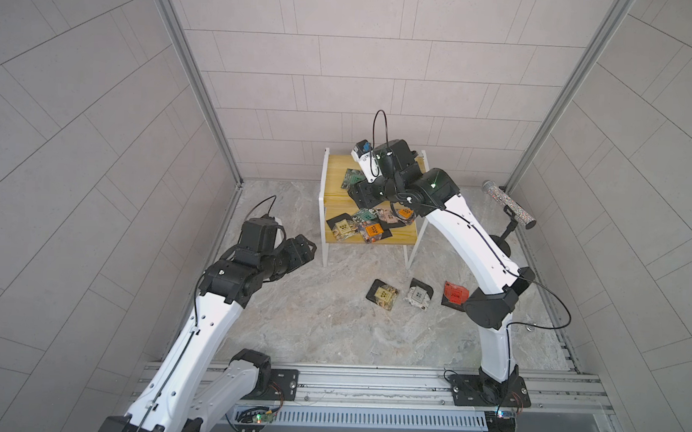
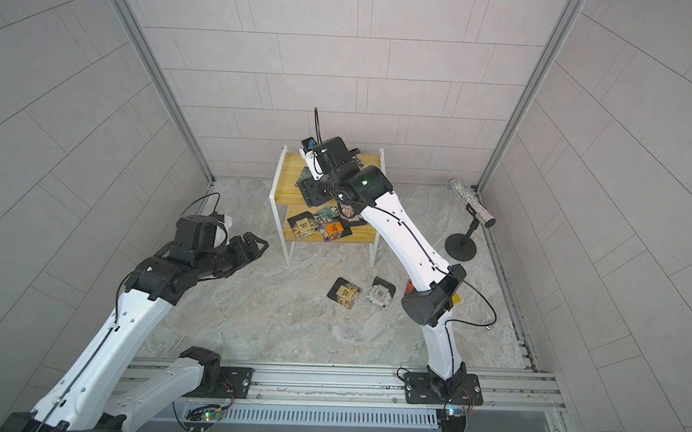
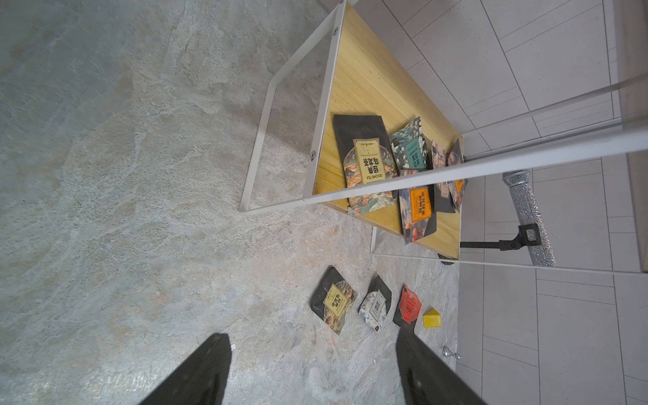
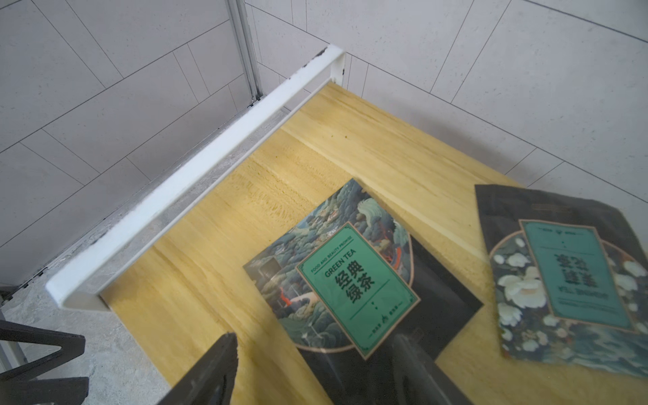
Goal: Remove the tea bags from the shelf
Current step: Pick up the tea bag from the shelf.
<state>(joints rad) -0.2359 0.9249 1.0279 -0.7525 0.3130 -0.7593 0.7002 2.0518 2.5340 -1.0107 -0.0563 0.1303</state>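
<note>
My right gripper [image 4: 315, 345] hung over the top board of the shelf [image 1: 335, 172]. Its two fingers were spread wide and gripped nothing. The black end of the green tea bag [image 4: 354, 284] lay flat on that board, under the gap between them. A teal-labelled tea bag [image 4: 575, 273] printed with white flowers lay on the same board just beside it. On the shelf's lower board more bags lay in a loose overlapping cluster toward the front edge. These were an oolong tea bag [image 3: 368, 164] with a yellow-beige label, a second teal tea bag [image 3: 415, 154] and an orange-labelled tea bag [image 3: 419, 205]. At least one further tea bag [image 3: 452, 175] was half hidden behind the frame bar, and I could not read its print. Three bags were off the shelf, side by side on the marble floor in front of it and clear of its legs. They were a beige-labelled tea bag [image 1: 383, 294], a white tea bag [image 1: 418, 294] and a red tea bag [image 1: 455, 294]. A small plain yellow piece [image 3: 432, 318] sat just beside the red one. A glittery tube [image 1: 507, 204] on a black stand stood off to the shelf's right, near the wall. My left gripper [image 3: 312, 350] hovered above the floor off the shelf's left side, well apart from it, with its fingers wide and empty.
</note>
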